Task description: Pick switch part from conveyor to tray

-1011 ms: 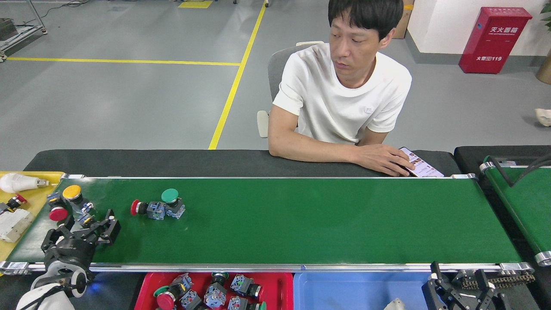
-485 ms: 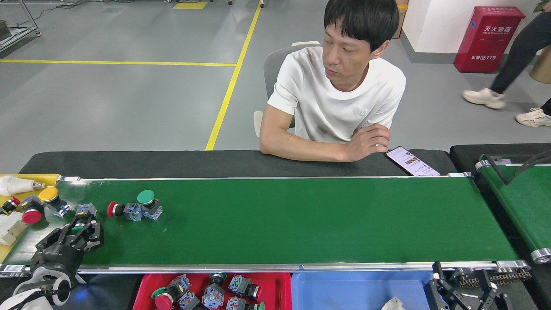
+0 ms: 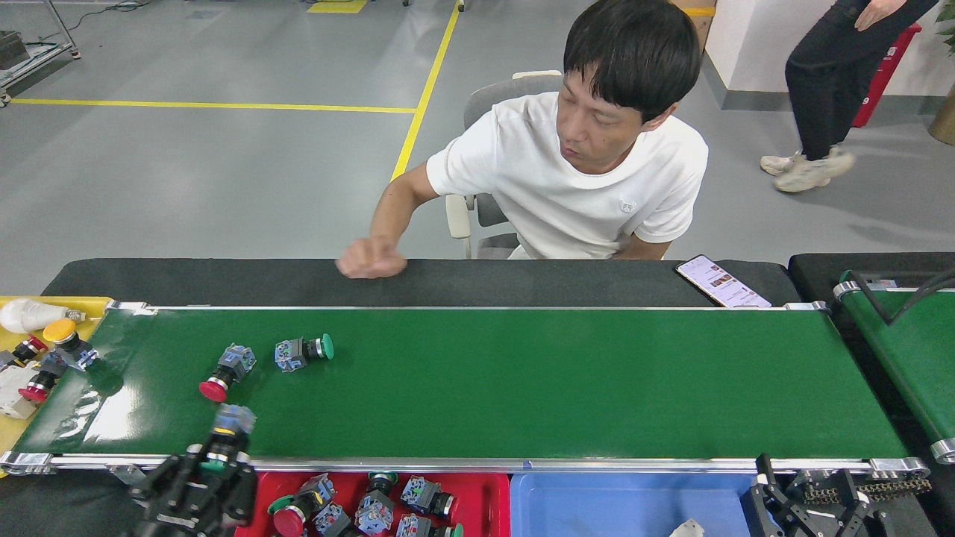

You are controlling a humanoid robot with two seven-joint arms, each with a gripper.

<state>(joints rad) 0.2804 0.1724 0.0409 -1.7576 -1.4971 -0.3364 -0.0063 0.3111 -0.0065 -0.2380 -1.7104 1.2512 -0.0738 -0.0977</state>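
The conveyor [image 3: 559, 388] carries two switch parts at its left: a red-capped one [image 3: 224, 371] and a green-capped one [image 3: 302, 350], both lying on their sides. My left gripper [image 3: 215, 461] hangs over the belt's near rail, shut on a third switch part [image 3: 233, 420] whose blue-grey block sticks up past the fingers. The red tray [image 3: 494, 488] sits just below the rail, right of that gripper, with several switch parts in it. My right gripper [image 3: 809, 492] rests at the bottom right, fingers apart and holding nothing.
A blue tray [image 3: 619, 500] adjoins the red one. A yellow tray [image 3: 15, 432] at the belt's left end holds a bulb and several parts. A seated person's fist [image 3: 371, 261] moves over the far black ledge, with a phone [image 3: 722, 282] further right. A second belt [image 3: 906, 358] is at right.
My left gripper has come back and rightward from the belt's left end to the near rail, carrying a switch part. The two loose parts shifted and turned, and the green-capped one tipped over. The person's arm swung left.
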